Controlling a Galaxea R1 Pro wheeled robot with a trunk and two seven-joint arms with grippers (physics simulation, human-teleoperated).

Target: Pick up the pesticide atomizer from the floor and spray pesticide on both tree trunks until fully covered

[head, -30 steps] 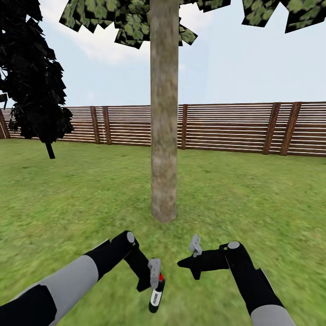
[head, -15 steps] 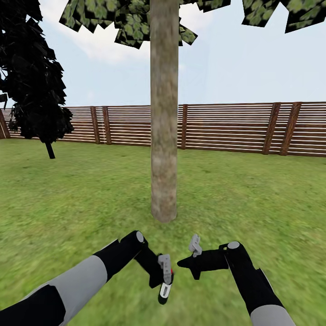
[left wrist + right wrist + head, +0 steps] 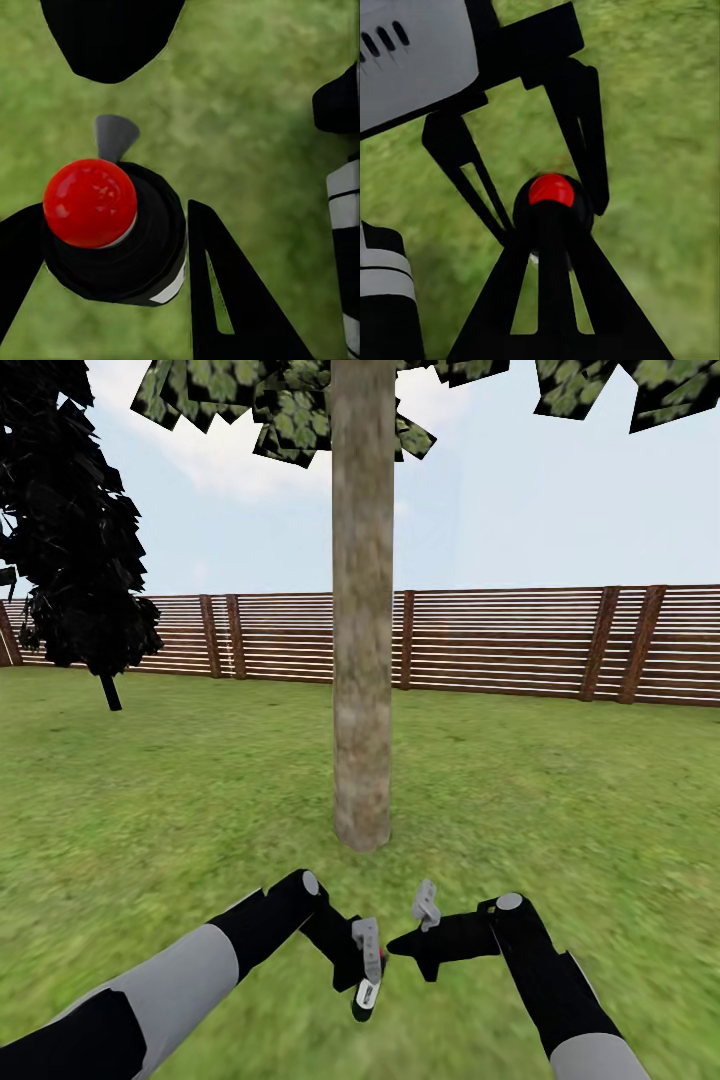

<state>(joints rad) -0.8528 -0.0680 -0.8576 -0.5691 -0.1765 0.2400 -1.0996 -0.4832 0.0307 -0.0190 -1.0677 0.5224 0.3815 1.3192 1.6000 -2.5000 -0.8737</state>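
The pesticide atomizer (image 3: 365,994), a black can with a red cap (image 3: 90,202), hangs low over the grass, and my left gripper (image 3: 367,972) is shut on it. In the left wrist view the black fingers (image 3: 225,300) clamp the can's sides. My right gripper (image 3: 394,944) is shut on nothing, its tip pointing at the atomizer (image 3: 551,196) from close by. One tree trunk (image 3: 362,660), straight and mottled grey-brown, rises from the lawn just beyond both grippers, with blocky green leaves (image 3: 290,400) above. The second tree is at the far left.
A brown slatted fence (image 3: 520,645) runs across the back of the lawn (image 3: 560,800). A dark narrow tree (image 3: 75,530) stands at the far left. Grass surrounds the trunk on all sides.
My left arm has swung right with the atomizer, bringing it close to the right gripper. The right gripper has edged slightly left toward the can.
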